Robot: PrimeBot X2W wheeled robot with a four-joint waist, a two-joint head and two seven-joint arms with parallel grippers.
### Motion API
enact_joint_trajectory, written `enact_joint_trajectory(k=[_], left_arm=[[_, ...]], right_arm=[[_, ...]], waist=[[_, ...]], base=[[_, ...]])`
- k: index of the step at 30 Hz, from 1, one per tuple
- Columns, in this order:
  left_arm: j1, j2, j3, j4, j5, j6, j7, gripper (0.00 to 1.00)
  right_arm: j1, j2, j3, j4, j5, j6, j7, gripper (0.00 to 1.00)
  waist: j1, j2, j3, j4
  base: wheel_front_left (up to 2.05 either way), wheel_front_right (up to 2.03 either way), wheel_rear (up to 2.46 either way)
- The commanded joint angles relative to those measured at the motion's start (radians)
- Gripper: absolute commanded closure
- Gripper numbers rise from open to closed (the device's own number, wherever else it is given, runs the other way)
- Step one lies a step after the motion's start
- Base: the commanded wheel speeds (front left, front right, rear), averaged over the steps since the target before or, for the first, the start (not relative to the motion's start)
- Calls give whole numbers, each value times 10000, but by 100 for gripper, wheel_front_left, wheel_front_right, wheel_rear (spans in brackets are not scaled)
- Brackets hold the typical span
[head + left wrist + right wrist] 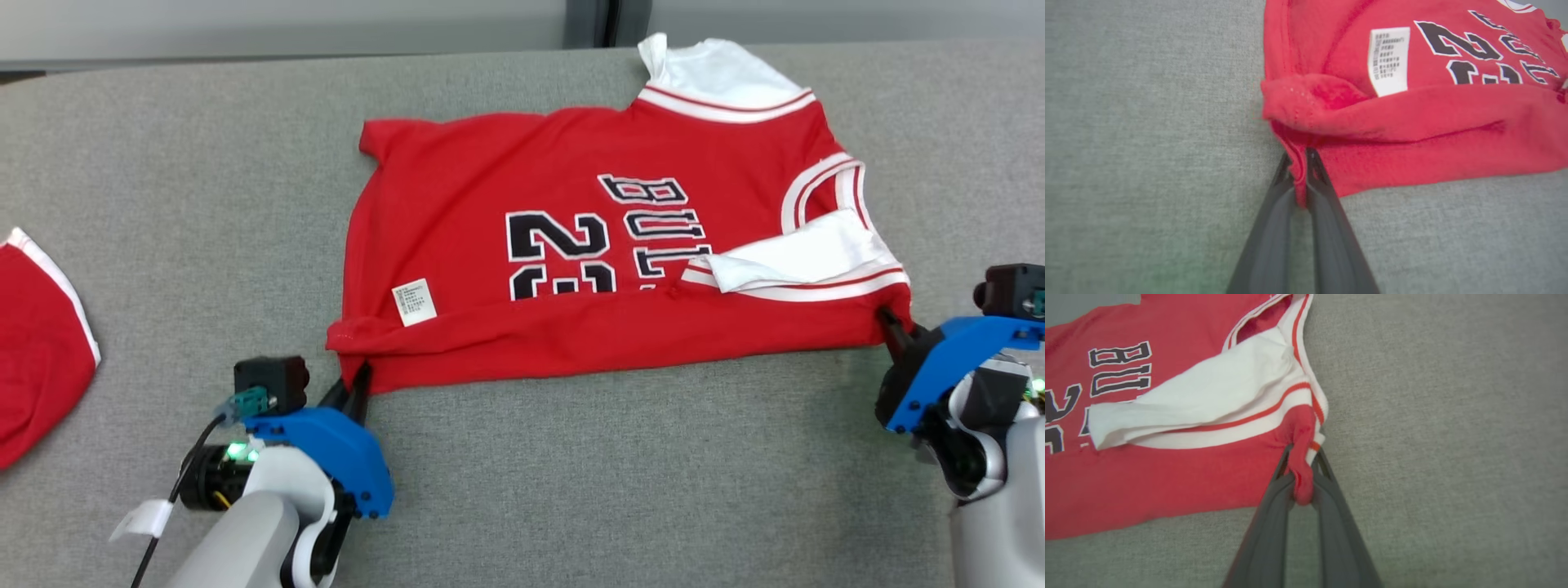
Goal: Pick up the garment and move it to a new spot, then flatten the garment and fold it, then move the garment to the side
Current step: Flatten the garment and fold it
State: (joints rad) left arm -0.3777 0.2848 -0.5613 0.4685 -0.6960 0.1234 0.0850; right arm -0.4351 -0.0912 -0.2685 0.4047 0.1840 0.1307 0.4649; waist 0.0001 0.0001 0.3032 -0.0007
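Observation:
The garment [571,245] is a red basketball jersey with white trim and dark lettering, lying partly folded on the grey table, its near edge rolled over. My left gripper [357,384] is shut on the jersey's near left corner; in the left wrist view red cloth [1301,175] is pinched between the dark fingers [1274,212], below the white label [1389,61]. My right gripper [891,322] is shut on the near right corner by the white-trimmed armhole; in the right wrist view a bunched red fold [1301,473] sits between its fingers [1331,506].
Another red garment with white trim [37,343] lies at the table's left edge. The grey fabric-covered table [612,490] stretches in front of the jersey and to its right. A wall runs behind the far edge.

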Motion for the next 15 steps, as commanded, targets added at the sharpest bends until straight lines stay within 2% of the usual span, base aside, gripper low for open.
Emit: enact_joint_trajectory(k=[1, 7, 15], left_arm=[[417, 180, 10, -46, -101, 75, 94, 100], [1182, 727, 142, -1198, -235, 329, 360, 100], [2609, 1360, 151, -2596, -337, 1132, 863, 100]], right_arm=[[299, -119, -102, -321, 111, -1, 55, 100], [1547, 56, -300, -1924, 315, -2, 689, 100], [3393, 357, -612, -3609, 676, -8, 1351, 100]], waist=[[-1, -1, -155, -46], [-1, -1, -544, -108], [-1, -1, -861, -165]], base=[[0, 0, 0], [0, 0, 0], [0, 0, 0]])
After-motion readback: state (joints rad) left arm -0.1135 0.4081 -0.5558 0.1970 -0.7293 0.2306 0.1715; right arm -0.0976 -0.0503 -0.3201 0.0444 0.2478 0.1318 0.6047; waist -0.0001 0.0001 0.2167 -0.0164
